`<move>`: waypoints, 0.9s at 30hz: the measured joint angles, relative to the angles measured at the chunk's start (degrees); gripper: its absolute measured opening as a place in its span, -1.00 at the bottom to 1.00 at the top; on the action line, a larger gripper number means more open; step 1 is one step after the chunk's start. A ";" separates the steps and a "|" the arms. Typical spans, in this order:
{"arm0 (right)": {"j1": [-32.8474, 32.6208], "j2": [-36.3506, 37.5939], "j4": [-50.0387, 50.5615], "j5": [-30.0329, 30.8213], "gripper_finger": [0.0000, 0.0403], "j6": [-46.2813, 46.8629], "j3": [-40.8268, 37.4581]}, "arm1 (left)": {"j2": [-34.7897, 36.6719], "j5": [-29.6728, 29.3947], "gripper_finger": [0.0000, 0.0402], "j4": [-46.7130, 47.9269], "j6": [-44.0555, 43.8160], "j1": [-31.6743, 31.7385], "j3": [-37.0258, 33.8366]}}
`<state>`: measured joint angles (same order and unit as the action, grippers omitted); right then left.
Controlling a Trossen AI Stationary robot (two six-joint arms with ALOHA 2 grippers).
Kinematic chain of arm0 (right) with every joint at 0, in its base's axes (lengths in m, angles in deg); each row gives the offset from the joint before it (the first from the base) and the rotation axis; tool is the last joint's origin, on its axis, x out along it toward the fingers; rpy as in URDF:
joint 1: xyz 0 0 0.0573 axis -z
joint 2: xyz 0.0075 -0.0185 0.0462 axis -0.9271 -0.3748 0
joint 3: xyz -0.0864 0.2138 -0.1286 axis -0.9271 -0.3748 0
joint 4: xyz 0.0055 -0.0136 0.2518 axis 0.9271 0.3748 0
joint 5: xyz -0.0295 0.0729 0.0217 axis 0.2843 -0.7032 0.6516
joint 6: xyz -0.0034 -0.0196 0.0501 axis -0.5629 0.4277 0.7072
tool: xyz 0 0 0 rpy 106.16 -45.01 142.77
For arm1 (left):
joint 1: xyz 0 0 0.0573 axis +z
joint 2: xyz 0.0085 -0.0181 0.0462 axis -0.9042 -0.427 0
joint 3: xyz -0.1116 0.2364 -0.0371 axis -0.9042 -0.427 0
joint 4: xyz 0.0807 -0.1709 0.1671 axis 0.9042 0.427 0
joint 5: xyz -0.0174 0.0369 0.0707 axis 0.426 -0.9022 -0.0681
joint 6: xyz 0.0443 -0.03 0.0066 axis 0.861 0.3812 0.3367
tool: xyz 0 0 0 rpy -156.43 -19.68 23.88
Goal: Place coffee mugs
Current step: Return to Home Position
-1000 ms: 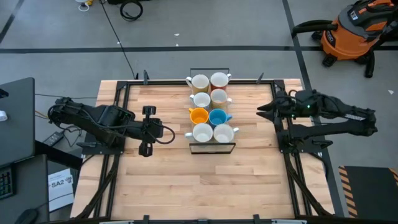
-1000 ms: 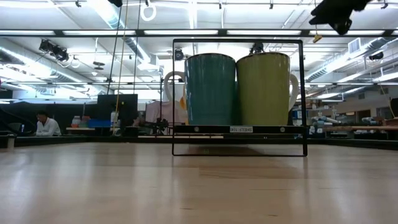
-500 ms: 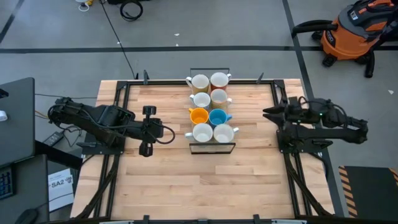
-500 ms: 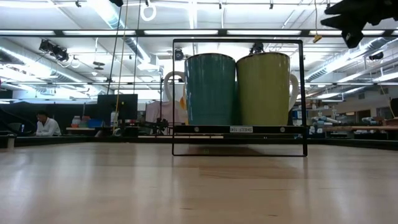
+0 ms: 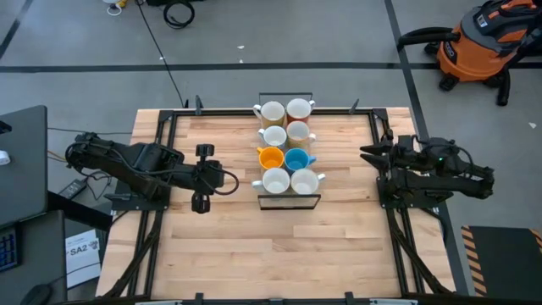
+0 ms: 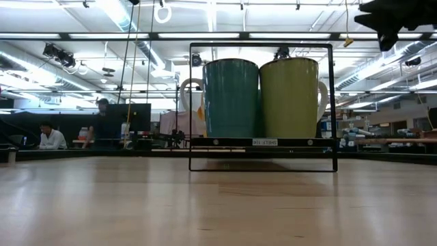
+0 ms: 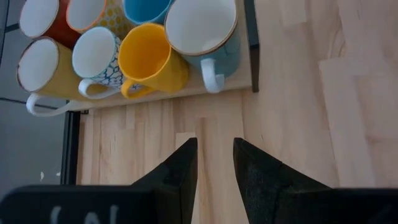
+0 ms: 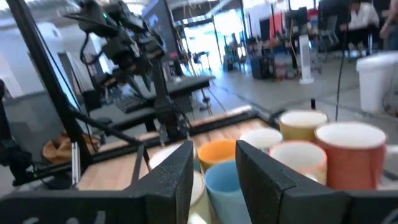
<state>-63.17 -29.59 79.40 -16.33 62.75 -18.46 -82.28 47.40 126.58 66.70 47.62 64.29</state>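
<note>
Several coffee mugs [image 5: 286, 146] stand upright in two rows on a small wooden tray [image 5: 289, 201] with a black wire frame, at the middle of the table's far half. The low view shows the teal mug [image 6: 231, 98] and the pale green mug [image 6: 292, 98] at the near end. My left gripper [image 5: 218, 179] hovers left of the tray, tilted down at the bare wood, open and empty [image 7: 214, 155]. My right gripper [image 5: 366, 154] hangs level near the table's right edge, open and empty [image 8: 214, 163], pointing at the mugs [image 8: 298, 149]; it also shows in the low view [image 6: 386, 20].
Black frame rails [image 5: 161, 161] run along the table's left and right sides. The near half of the wooden table [image 5: 271, 254] is bare. An orange shop vacuum [image 5: 483, 42] stands on the floor at the far right. People [image 6: 49, 137] are in the room behind.
My right arm has folded back: its gripper has drawn away from the tray toward the table's right edge and tipped up to level. Its finger gap has not visibly changed. A person has walked into the background at the left of the low view.
</note>
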 joint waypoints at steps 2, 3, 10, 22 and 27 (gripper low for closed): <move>0.00 0.27 -3.35 0.00 -0.38 -0.93 -2.03 | 0.00 0.01 -0.45 -0.73 0.02 0.00 0.00; 0.00 0.28 -5.17 0.00 -0.38 -1.22 -3.36 | 0.00 0.00 -0.45 -0.96 0.02 0.00 0.00; 0.00 0.26 -14.56 -0.44 -0.38 -1.47 -13.24 | 0.00 0.02 -0.45 -1.16 0.02 0.00 0.00; 0.00 0.26 -28.98 -0.22 -0.38 -4.81 -24.47 | 0.00 0.00 -0.45 -1.16 0.02 0.00 0.00; 0.02 0.26 -30.91 0.04 -0.38 -8.99 -24.95 | 0.00 0.00 -0.45 -1.15 0.00 0.01 0.00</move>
<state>-63.14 -29.33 48.48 -16.29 53.76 -43.41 -82.28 47.40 125.42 66.70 47.63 64.29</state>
